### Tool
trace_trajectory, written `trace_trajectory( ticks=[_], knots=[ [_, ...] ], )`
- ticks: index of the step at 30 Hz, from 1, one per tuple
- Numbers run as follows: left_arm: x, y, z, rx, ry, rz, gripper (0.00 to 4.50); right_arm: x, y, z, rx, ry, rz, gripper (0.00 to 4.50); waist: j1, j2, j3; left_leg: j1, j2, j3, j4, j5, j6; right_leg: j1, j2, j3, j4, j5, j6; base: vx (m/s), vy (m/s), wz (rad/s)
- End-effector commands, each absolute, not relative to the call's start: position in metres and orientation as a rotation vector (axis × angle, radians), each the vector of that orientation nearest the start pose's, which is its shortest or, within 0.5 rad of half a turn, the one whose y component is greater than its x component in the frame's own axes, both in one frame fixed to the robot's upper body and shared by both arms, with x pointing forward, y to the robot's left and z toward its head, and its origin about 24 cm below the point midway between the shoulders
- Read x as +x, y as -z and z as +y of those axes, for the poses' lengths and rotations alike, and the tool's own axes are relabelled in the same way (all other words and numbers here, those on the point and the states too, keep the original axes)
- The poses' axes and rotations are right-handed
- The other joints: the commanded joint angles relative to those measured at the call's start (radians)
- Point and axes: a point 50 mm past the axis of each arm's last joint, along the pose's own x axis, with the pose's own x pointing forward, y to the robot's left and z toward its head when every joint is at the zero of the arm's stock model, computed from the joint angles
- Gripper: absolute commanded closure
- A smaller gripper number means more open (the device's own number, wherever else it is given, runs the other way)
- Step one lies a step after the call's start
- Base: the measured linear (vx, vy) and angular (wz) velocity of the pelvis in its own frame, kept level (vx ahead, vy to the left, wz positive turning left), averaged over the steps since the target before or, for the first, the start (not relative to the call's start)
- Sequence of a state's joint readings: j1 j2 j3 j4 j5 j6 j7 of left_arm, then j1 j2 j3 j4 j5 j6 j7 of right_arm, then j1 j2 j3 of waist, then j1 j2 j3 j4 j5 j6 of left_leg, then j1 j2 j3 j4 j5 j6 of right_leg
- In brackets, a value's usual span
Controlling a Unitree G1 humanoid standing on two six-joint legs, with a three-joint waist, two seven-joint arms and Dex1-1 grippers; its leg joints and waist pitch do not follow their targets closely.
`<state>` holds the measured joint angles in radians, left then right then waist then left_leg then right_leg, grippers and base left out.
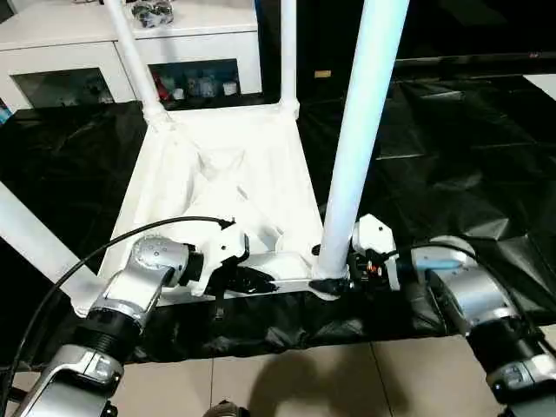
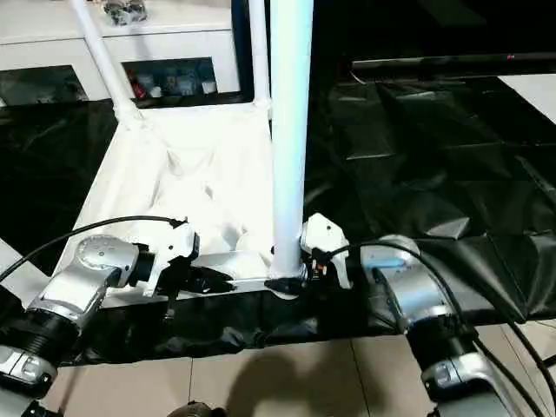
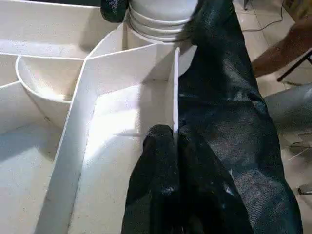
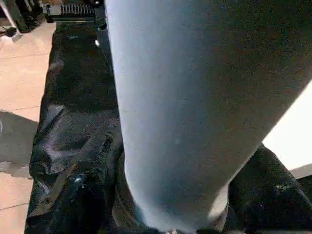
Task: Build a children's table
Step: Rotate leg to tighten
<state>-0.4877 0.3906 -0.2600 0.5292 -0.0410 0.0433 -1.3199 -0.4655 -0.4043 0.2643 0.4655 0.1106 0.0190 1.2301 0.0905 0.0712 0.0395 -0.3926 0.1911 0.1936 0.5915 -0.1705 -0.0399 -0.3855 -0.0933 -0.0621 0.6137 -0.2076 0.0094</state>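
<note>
The white tabletop (image 1: 217, 174) lies underside up on a black sheet, ribs showing. Three legs stand in corner sockets: the far left leg (image 1: 135, 56), the far right leg (image 1: 287, 52) and the thick near right leg (image 1: 360, 130). A fourth leg (image 1: 35, 243) slants off the near left corner. My left gripper (image 1: 252, 280) is shut on the tabletop's near rim, whose thin wall (image 3: 175, 97) runs in between the black fingers (image 3: 161, 161). My right gripper (image 1: 334, 278) is closed around the base of the near right leg (image 4: 195, 97), a finger (image 4: 73, 195) on either side of it.
A white cabinet (image 1: 52, 52) with glass doors stands behind the tabletop. The black sheet (image 1: 452, 156) spreads wide to the right. Tiled floor (image 1: 304, 382) lies at the front. A person's arm (image 3: 282, 48) shows past the sheet in the left wrist view.
</note>
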Motion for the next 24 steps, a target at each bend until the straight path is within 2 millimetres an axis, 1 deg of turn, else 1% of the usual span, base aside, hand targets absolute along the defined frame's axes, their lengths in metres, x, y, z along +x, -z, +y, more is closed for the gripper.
trace_trajectory(
  ticks=[1, 4, 6, 7, 11, 12, 13, 14, 15, 16, 17, 18, 19, 20, 21, 22, 23, 24],
  knots=[
    [0.302, -0.053, 0.133, 0.341, 1.458, 0.356, 4.5, 0.287, -0.043, -0.123, -0.334, -1.502, 0.346, 1.73, -0.002, -0.023, -0.063, 0.022, 0.043, -0.016, -0.063, -0.176, 0.082, 0.033, -0.054, 0.038, -0.063, -0.109, -0.261, 0.0, 0.0, 0.0],
    [0.303, -0.053, 0.133, 0.342, 1.453, 0.355, 4.5, 0.286, -0.04, -0.121, -0.329, -1.498, 0.347, 1.82, -0.002, -0.022, -0.062, 0.023, 0.043, -0.016, -0.064, -0.181, 0.08, 0.033, -0.055, 0.038, -0.065, -0.122, -0.26, 0.0, 0.0, 0.0],
    [0.303, -0.053, 0.133, 0.339, 1.453, 0.355, 4.5, 0.284, -0.039, -0.121, -0.323, -1.501, 0.349, 1.83, -0.002, -0.024, -0.062, 0.023, 0.043, -0.015, -0.064, -0.184, 0.078, 0.033, -0.055, 0.038, -0.065, -0.126, -0.259, 0.0, 0.0, 0.0],
    [0.303, -0.052, 0.133, 0.338, 1.453, 0.356, 4.5, 0.284, -0.039, -0.121, -0.32, -1.5, 0.349, 1.83, -0.001, -0.022, -0.062, 0.023, 0.043, -0.016, -0.064, -0.182, 0.078, 0.033, -0.055, 0.038, -0.064, -0.124, -0.259, 0.0, 0.0, 0.0],
    [0.304, -0.052, 0.132, 0.339, 1.427, 0.351, 4.5, 0.283, -0.037, -0.12, -0.287, -1.464, 0.339, 1.83, -0.001, -0.022, -0.062, 0.023, 0.043, -0.016, -0.064, -0.183, 0.078, 0.033, -0.055, 0.038, -0.065, -0.124, -0.259, 0.0, 0.0, 0.0],
    [0.306, -0.051, 0.131, 0.35, 1.403, 0.348, 4.5, 0.284, -0.036, -0.119, -0.273, -1.416, 0.325, 1.83, -0.002, -0.022, -0.061, 0.023, 0.043, -0.016, -0.065, -0.189, 0.077, 0.032, -0.054, 0.038, -0.066, -0.13, -0.258, 0.0, 0.0, 0.0],
    [0.307, -0.05, 0.128, 0.357, 1.382, 0.341, 4.5, 0.286, -0.035, -0.117, -0.258, -1.362, 0.304, 1.84, -0.003, -0.022, -0.059, 0.025, 0.044, -0.015, -0.066, -0.202, 0.069, 0.029, -0.054, 0.04, -0.069, -0.148, -0.254, 0.0, 0.0, 0.0],
    [0.308, -0.05, 0.124, 0.358, 1.362, 0.336, 4.5, 0.289, -0.034, -0.115, -0.238, -1.302, 0.285, 1.84, -0.005, -0.021, -0.055, 0.025, 0.043, -0.017, -0.072, -0.237, 0.053, 0.029, -0.055, 0.039, -0.075, -0.199, -0.245, 0.0, 0.0, 0.0],
    [0.311, -0.048, 0.116, 0.361, 1.32, 0.338, 4.5, 0.294, -0.03, -0.111, -0.215, -1.183, 0.272, 1.84, -0.006, -0.021, -0.053, 0.029, 0.044, -0.017, -0.075, -0.26, 0.041, 0.028, -0.056, 0.04, -0.078, -0.231, -0.237, 0.0, 0.0, 0.0],
    [0.312, -0.046, 0.108, 0.362, 1.295, 0.336, 4.5, 0.298, -0.027, -0.106, -0.187, -1.087, 0.269, 1.84, -0.012, -0.022, -0.05, 0.032, 0.044, -0.02, -0.081, -0.301, 0.012, 0.025, -0.057, 0.041, -0.083, -0.287, -0.226, 0.0, 0.0, 0.0],
    [0.314, -0.045, 0.098, 0.363, 1.262, 0.331, 4.5, 0.302, -0.025, -0.1, -0.147, -0.992, 0.266, 1.84, -0.019, -0.022, -0.048, 0.035, 0.043, -0.021, -0.085, -0.325, -0.014, 0.023, -0.057, 0.043, -0.087, -0.332, -0.212, 0.0, 0.0, 0.0],
    [0.315, -0.044, 0.093, 0.363, 1.244, 0.327, 4.5, 0.303, -0.023, -0.096, -0.124, -0.944, 0.266, 1.84, -0.021, -0.023, -0.048, 0.035, 0.041, -0.024, -0.086, -0.337, -0.024, 0.023, -0.06, 0.041, -0.089, -0.356, -0.204, 0.0, 0.0, 0.0],
    [0.316, -0.045, 0.088, 0.351, 1.232, 0.321, 4.5, 0.305, -0.023, -0.092, -0.098, -0.911, 0.268, 1.84, -0.028, -0.017, -0.046, 0.036, 0.041, -0.028, -0.09, -0.366, -0.04, 0.024, -0.059, 0.039, -0.095, -0.39, -0.185, 0.0, 0.0, 0.0],
    [0.317, -0.045, 0.079, 0.343, 1.221, 0.308, 4.5, 0.307, -0.022, -0.085, -0.063, -0.862, 0.27, 1.84, -0.034, -0.02, -0.049, 0.034, 0.039, -0.031, -0.091, -0.375, -0.042, 0.027, -0.058, 0.039, -0.095, -0.38, -0.177, 0.0, 0.0, 0.0],
    [0.317, -0.046, 0.07, 0.337, 1.206, 0.296, 4.5, 0.309, -0.021, -0.077, -0.045, -0.807, 0.273, 1.84, -0.038, -0.018, -0.048, 0.035, 0.041, -0.029, -0.091, -0.38, -0.042, 0.022, -0.058, 0.041, -0.095, -0.37, -0.179, 0.0, 0.0, 0.0],
    [0.317, -0.047, 0.062, 0.328, 1.205, 0.284, 4.5, 0.31, -0.022, -0.068, -0.028, -0.769, 0.271, 1.84, -0.041, -0.004, -0.048, 0.038, 0.038, -0.031, -0.091, -0.397, -0.046, 0.019, -0.058, 0.04, -0.097, -0.371, -0.18, 0.0, 0.0, 0.0],
    [0.317, -0.048, 0.056, 0.323, 1.205, 0.276, 4.5, 0.312, -0.023, -0.061, -0.018, -0.746, 0.268, 1.84, -0.048, -0.013, -0.047, 0.037, 0.036, -0.029, -0.09, -0.405, -0.046, 0.017, -0.058, 0.041, -0.101, -0.374, -0.179, 0.0, 0.0, 0.0],
    [0.317, -0.049, 0.053, 0.321, 1.207, 0.269, 4.5, 0.312, -0.024, -0.055, 0.0, -0.74, 0.263, 1.84, -0.048, -0.014, -0.048, 0.037, 0.035, -0.03, -0.09, -0.408, -0.044, 0.019, -0.058, 0.04, -0.102, -0.379, -0.177, 0.0, 0.0, 0.0]
  ],
)
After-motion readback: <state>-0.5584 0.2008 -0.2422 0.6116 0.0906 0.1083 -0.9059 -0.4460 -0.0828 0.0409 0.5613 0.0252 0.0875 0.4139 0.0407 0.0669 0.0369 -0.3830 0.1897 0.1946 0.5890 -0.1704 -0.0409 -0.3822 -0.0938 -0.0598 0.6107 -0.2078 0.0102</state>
